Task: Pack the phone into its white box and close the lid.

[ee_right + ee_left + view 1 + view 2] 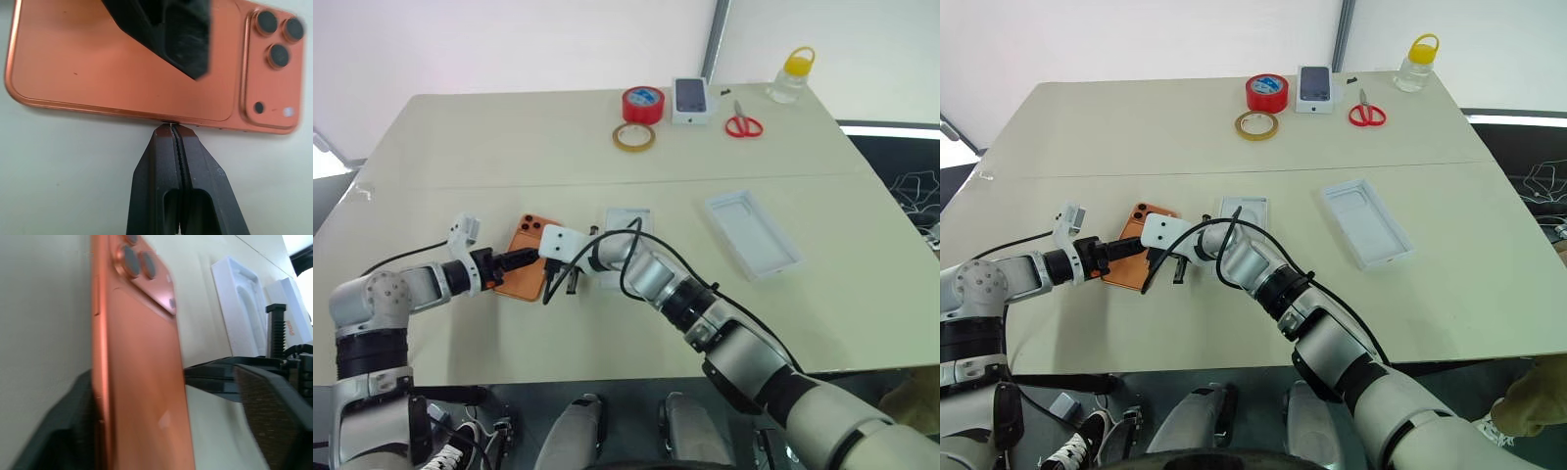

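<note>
Orange phone (530, 257) flat on bench (607, 147), camera cluster up, at near-left. Left claw (161, 396) straddling phone w/ 1 finger each side, partly closed; grip can't be confirmed. Right claw (175, 134) pinched fully closed, tips touching phone's long edge. White lid (753, 233) well apart to the right.

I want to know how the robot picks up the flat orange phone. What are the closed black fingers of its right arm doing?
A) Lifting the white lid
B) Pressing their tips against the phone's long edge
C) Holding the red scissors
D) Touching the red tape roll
B: the right end effector is shut, its tips against the long side edge of the flat orange phone lying on the table.
</note>
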You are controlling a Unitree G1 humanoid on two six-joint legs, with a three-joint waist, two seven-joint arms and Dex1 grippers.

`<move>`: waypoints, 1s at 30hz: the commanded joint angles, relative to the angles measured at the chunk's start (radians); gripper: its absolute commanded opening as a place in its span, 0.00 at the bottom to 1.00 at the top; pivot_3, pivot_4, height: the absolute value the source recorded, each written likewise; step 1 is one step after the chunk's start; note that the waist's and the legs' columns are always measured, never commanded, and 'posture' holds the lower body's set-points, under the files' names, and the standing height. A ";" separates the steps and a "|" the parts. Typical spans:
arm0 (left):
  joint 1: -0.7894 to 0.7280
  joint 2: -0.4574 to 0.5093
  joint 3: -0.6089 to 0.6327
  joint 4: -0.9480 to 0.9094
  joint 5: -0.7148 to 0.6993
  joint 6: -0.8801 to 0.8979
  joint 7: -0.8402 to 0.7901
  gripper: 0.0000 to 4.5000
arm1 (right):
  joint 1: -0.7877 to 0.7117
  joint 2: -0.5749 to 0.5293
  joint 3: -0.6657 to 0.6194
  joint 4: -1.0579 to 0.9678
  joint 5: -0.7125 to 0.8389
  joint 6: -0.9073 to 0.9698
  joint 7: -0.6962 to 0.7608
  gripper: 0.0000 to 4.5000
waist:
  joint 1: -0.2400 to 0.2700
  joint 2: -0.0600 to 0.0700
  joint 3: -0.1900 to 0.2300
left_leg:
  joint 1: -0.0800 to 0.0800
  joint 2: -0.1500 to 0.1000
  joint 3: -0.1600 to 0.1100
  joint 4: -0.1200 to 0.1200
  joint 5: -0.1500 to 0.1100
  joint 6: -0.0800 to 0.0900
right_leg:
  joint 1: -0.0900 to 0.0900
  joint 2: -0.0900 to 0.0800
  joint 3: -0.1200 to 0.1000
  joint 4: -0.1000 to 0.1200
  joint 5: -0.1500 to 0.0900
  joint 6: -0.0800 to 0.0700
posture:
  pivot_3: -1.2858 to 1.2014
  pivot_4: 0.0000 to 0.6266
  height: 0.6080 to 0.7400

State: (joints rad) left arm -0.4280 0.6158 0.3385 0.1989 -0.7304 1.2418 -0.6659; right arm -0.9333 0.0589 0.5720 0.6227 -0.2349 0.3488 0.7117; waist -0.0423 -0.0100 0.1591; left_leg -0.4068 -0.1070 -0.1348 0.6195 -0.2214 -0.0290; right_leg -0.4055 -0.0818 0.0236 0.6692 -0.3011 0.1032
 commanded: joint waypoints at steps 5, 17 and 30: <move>0.020 -0.019 0.014 0.001 -0.030 0.061 0.002 0.63 | -0.010 0.006 -0.017 -0.007 -0.010 -0.015 -0.010 0.00 | -0.002 0.000 0.000 | 0.000 0.000 0.000 0.000 0.000 0.000 | 0.000 0.000 0.000 0.000 0.000 0.000 | 0.52 0.24 1.00; 0.033 -0.062 0.089 -0.029 -0.063 0.134 0.073 0.42 | -0.002 0.008 -0.020 -0.010 -0.013 -0.018 -0.013 0.00 | -0.003 0.000 0.000 | 0.000 0.000 0.000 0.000 0.000 0.000 | 0.000 0.000 0.000 0.000 0.000 0.000 | 0.52 0.24 1.00; 0.045 -0.100 0.168 -0.048 -0.112 0.189 0.134 0.13 | 0.004 0.000 -0.025 -0.026 -0.013 -0.048 -0.011 0.00 | -0.003 -0.001 -0.001 | 0.001 0.001 0.000 -0.001 0.000 0.000 | 0.000 0.000 0.000 0.000 0.000 0.000 | 0.52 0.24 1.00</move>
State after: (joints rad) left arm -0.3962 0.5223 0.5038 0.1631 -0.8365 1.4153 -0.5471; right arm -0.9284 0.0569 0.5681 0.6240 -0.2513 0.3276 0.7035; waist -0.0451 -0.0113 0.1582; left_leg -0.4062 -0.1064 -0.1350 0.6185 -0.2214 -0.0290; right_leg -0.4058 -0.0814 0.0238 0.6696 -0.3011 0.1031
